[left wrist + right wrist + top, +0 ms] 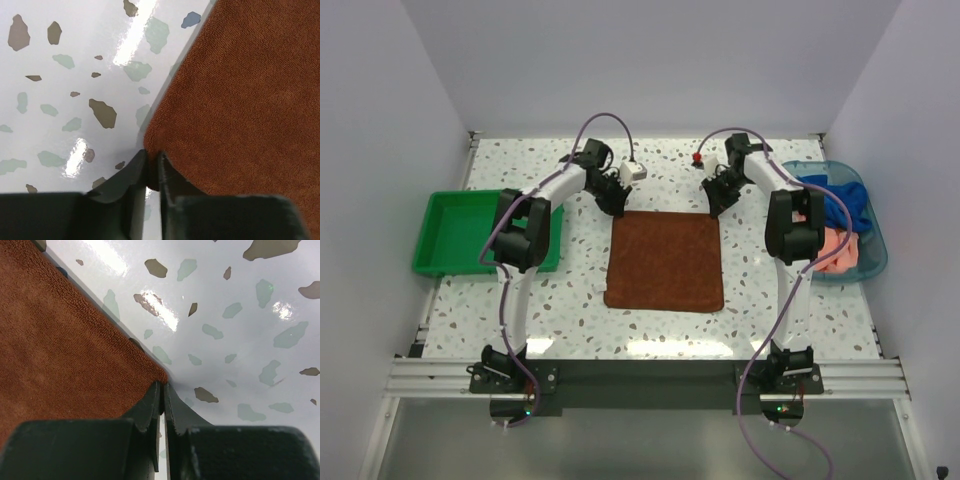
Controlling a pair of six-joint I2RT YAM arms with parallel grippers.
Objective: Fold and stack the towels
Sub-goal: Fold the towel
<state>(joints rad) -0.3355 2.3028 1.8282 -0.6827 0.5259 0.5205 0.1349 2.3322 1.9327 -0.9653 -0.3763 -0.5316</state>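
White enclosure walls (650,60) surround a glossy white worktop (520,300), speckled grey-brown and streaked with lamp glare. At its centre the rust-brown towel (664,262) lies flat and unfolded. At the right edge a clear blue tub (873,262) holds the royal blue towel (847,198) and the pink towel (832,247), both bunched. A green tray (460,235) sits at the left edge. The left end effector (152,167) is clamped on the rust-brown towel's far-left corner, the right end effector (162,400) on its far-right corner.
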